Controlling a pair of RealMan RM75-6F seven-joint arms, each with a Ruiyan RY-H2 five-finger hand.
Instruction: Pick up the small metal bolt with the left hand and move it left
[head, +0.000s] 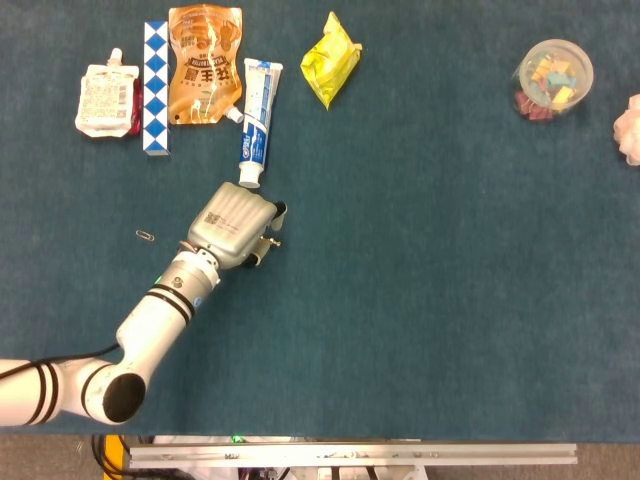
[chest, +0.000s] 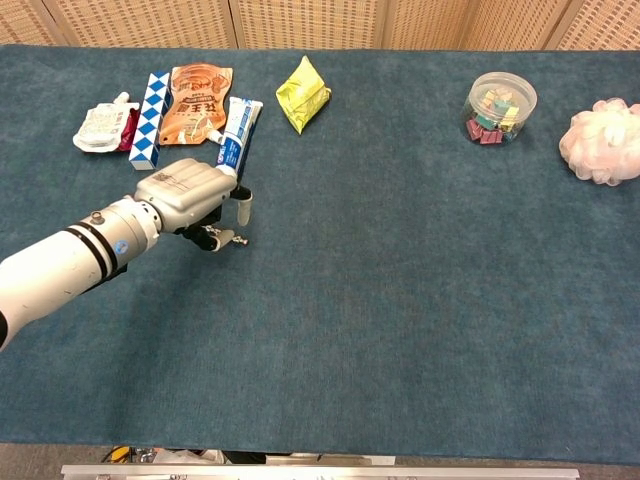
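**Left robot hand over the bolt: grasp not confirmed**

Left robot hand (head: 234, 222): nearest item, reaching in from the lower left, knuckles up, fingers curled down over the small metal bolt (head: 268, 240). Only the bolt's right end shows past the fingertips in both views. Whether the fingers grip it or merely cover it cannot be told. Right robot hand: not in view.

Bolt position: on the blue bench (head: 430, 300), just below the cap of the toothpaste tube (head: 254, 122), under the robot hand.

Step in hand, judged: closing on the bolt. To do it well, the fingers should pinch the shaft across its width, seat it firmly, then lift straight up before carrying left, keeping clear of the toothpaste cap close by.

Left of the hand: paper clip. Further back, left: blue-and-white checked stick (head: 155, 88), orange pouch (head: 204, 64), white pouch (head: 105, 99).

Far centre: yellow packet (head: 333, 58).

Far right: clear tub (head: 553, 77) of coloured pieces; pink puff (chest: 601, 141).
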